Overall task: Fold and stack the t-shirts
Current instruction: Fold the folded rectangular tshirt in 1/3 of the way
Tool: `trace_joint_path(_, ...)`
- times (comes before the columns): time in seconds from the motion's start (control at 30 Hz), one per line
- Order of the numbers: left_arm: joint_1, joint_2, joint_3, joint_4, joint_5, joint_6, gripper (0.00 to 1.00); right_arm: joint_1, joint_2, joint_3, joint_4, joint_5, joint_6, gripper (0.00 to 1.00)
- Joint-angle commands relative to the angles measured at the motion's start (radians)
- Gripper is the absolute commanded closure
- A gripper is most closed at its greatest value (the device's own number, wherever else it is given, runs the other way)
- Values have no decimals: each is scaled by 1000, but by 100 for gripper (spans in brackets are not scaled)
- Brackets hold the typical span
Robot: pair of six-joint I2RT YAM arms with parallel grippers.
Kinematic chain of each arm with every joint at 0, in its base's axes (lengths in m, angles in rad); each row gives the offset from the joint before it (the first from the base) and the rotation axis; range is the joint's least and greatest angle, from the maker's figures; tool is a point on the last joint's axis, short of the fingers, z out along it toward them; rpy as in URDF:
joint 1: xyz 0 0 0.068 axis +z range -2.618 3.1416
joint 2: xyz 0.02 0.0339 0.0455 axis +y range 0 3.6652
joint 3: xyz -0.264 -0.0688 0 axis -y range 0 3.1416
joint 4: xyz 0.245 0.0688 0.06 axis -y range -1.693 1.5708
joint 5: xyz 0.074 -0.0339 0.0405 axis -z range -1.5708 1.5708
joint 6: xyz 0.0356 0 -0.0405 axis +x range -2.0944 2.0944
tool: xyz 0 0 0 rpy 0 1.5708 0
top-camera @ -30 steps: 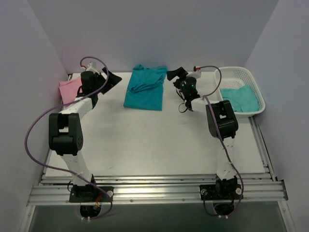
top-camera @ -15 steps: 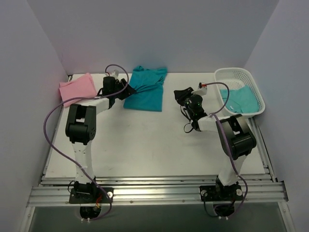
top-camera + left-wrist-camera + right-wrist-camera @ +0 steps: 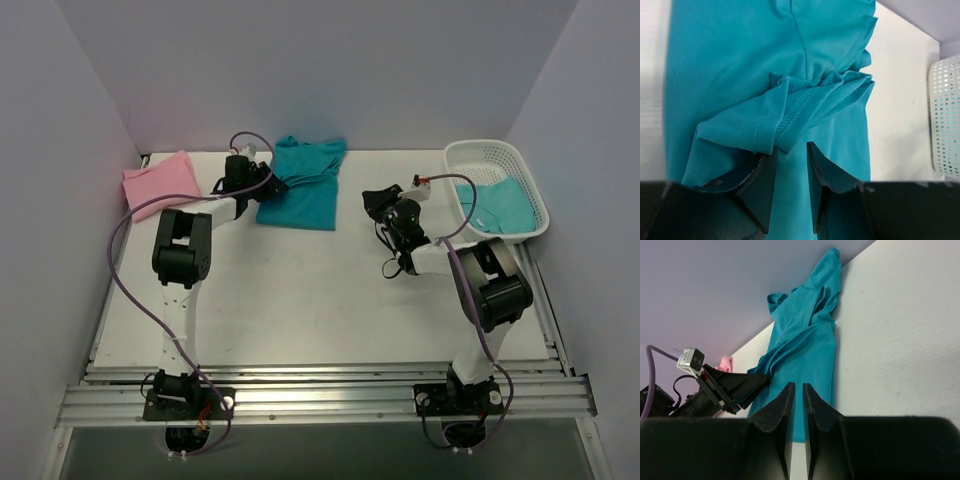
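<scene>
One teal t-shirt point(image 3: 303, 190) was found lying on the worktop point(image 3: 320, 300) at the far middle, loosely spread, with a bunched fold point(image 3: 805, 107) raised across it. The left jaws were seen at the left edge of this t-shirt, partly open and set astride the hemmed tip of that fold. Some gap was visible between them, and a firm grip on the cloth could not be confirmed. The right jaws were observed to the right of the same t-shirt, near it but apart from it, over the worktop. They stood almost together, with only a thin slit between them and nothing held. A pink t-shirt point(image 3: 158, 180) was noted lying flat at the far left corner, apart from the teal one. A white mesh basket point(image 3: 490, 148) was recorded at the far right edge, with further teal cloth point(image 3: 500, 205) lying inside it
</scene>
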Motion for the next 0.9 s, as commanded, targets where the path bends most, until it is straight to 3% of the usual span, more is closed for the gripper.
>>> trace_joint_path(0.0,-1,24,72,24,16,3,61,-2,-7,-6,63,15,-2,92)
trace_joint_path(0.33,13,183,345,-111,-65,52,57,-33,58,0,86,-19,0,92)
trace_joint_path(0.5,41,301,628,-189,-78,58,53,-42,65,-9,103,-59,-6,92)
trace_joint_path(0.6,61,282,653,-207,-117,63,37,-42,61,-14,111,-90,-14,92)
trace_joint_path(0.63,62,215,620,-180,-140,77,26,-42,59,-17,111,-99,-16,91)
trace_joint_path(0.7,59,113,507,-74,-223,103,16,-41,49,-25,111,-113,-22,86)
trace_joint_path(0.73,56,0,362,-33,-248,116,13,-42,46,-26,109,-128,-20,83)
trace_joint_path(0.77,55,-52,286,40,-294,120,6,-39,39,-31,103,-134,-19,65)
trace_joint_path(0.8,55,-152,152,64,-314,118,3,-38,38,-38,100,-143,-16,56)
trace_joint_path(0.83,55,-195,99,70,-332,107,3,-34,33,-43,100,-150,-11,37)
trace_joint_path(0.87,59,-229,51,61,-344,100,3,-28,29,-49,102,-153,-6,29)
